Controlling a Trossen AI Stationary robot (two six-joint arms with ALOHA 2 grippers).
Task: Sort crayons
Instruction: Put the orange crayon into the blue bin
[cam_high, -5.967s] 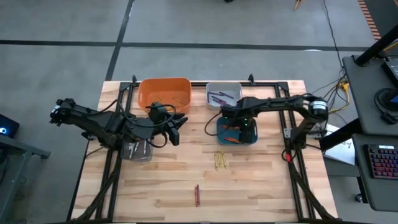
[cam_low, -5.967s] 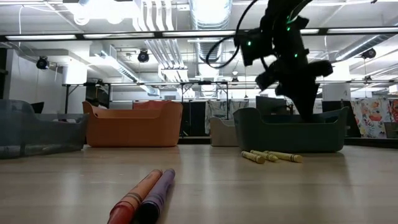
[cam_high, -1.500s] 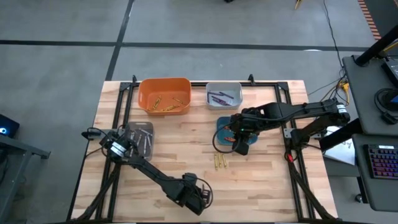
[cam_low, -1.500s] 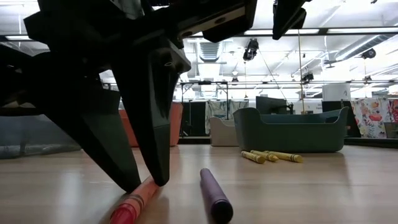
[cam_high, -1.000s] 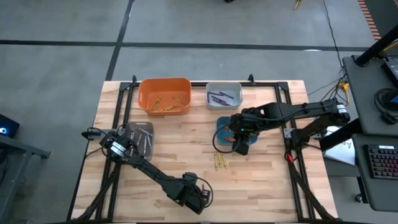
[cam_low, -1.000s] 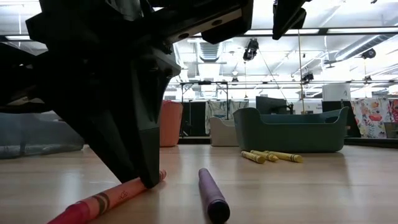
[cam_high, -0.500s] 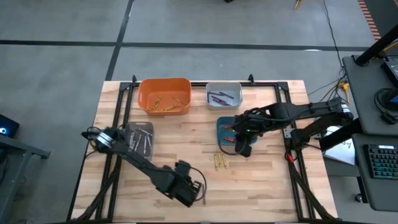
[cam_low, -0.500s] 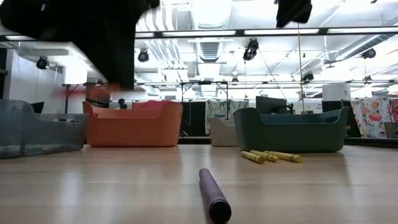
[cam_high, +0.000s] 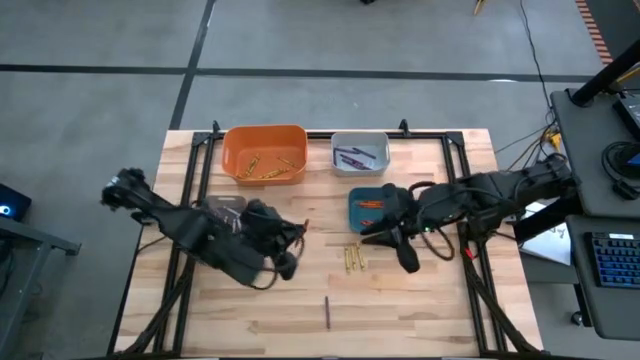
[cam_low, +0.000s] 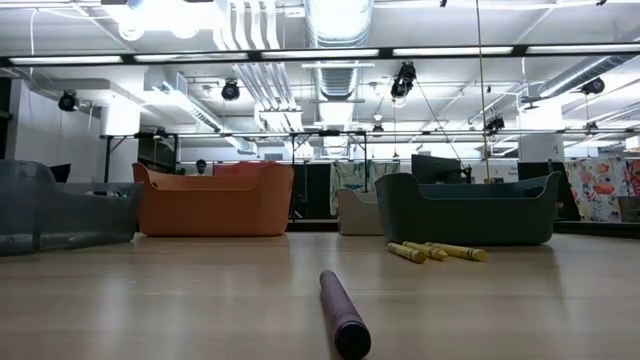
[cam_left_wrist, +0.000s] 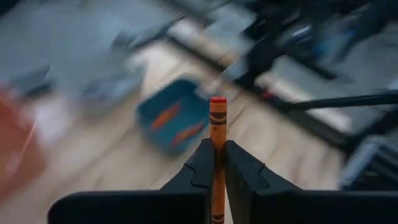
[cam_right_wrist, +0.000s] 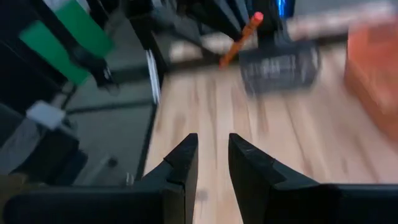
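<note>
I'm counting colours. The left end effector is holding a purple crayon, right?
Not quite. The left end effector is holding a crayon, but it is an orange crayon, as the left wrist view shows. The purple crayon lies loose on the table.

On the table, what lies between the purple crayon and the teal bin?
In the high view, the yellow crayons lie between the purple crayon and the teal bin.

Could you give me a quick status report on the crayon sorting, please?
Left gripper shut on an orange-red crayon, carried above the table. Right gripper open, empty, high above the table. Purple crayon lies loose. Nothing blocking.
</note>
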